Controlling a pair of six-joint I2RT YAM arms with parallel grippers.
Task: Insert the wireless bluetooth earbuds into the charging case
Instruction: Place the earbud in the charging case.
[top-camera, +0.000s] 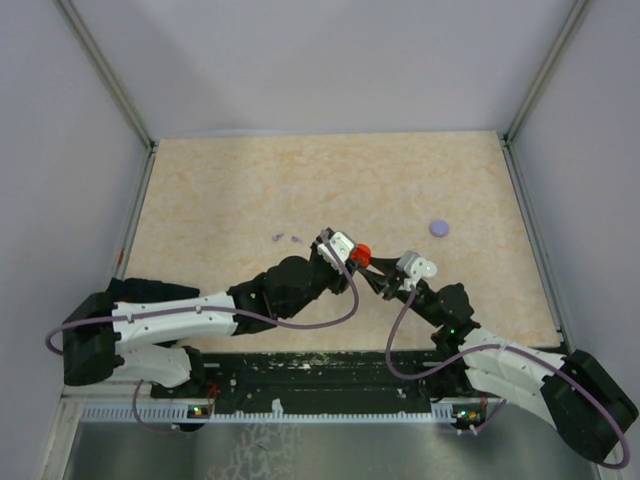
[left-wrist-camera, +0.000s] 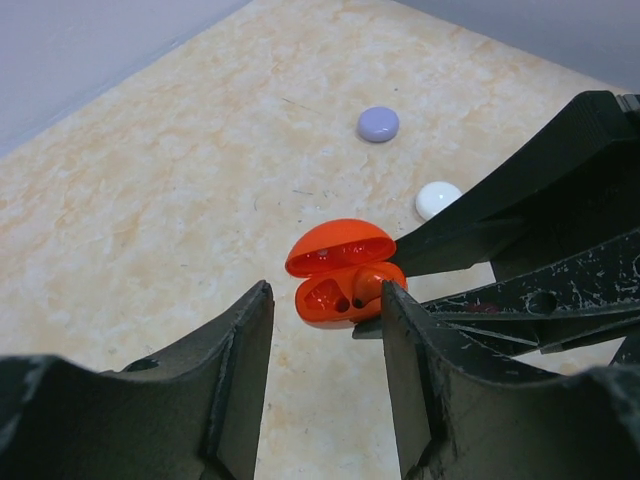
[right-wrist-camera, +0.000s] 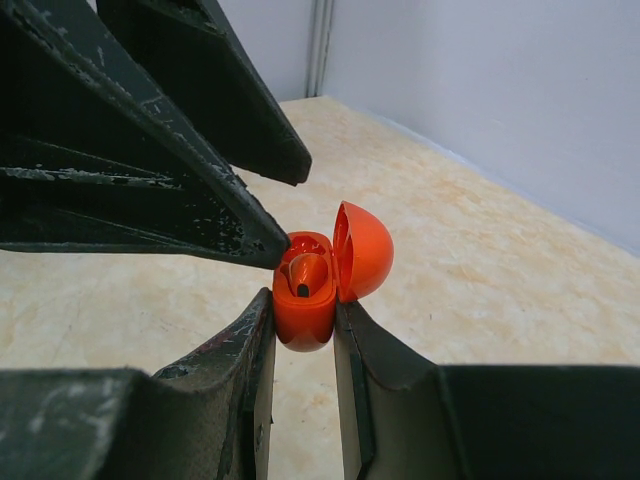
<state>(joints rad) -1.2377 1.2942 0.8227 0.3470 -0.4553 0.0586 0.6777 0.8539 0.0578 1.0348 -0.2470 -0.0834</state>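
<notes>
An orange-red charging case (right-wrist-camera: 305, 300) with its lid up is pinched between the fingers of my right gripper (right-wrist-camera: 303, 305), which is shut on its lower half. One red earbud (right-wrist-camera: 308, 272) sits stem-down in a socket; the socket beside it (left-wrist-camera: 325, 295) looks empty. My left gripper (left-wrist-camera: 327, 303) is open just in front of the case (left-wrist-camera: 345, 275), nothing between its fingers, and one fingertip (right-wrist-camera: 270, 243) touches the case's rim. From above, both grippers meet at the case (top-camera: 361, 253). Two tiny greyish-purple earbuds (top-camera: 278, 237) lie on the table to the left.
A purple round disc (top-camera: 440, 228) lies at the back right of the beige table (top-camera: 220, 200). A white round disc (left-wrist-camera: 438, 199) rests just beyond the case, near the right gripper's fingers (left-wrist-camera: 560, 200). Grey walls enclose the table on three sides.
</notes>
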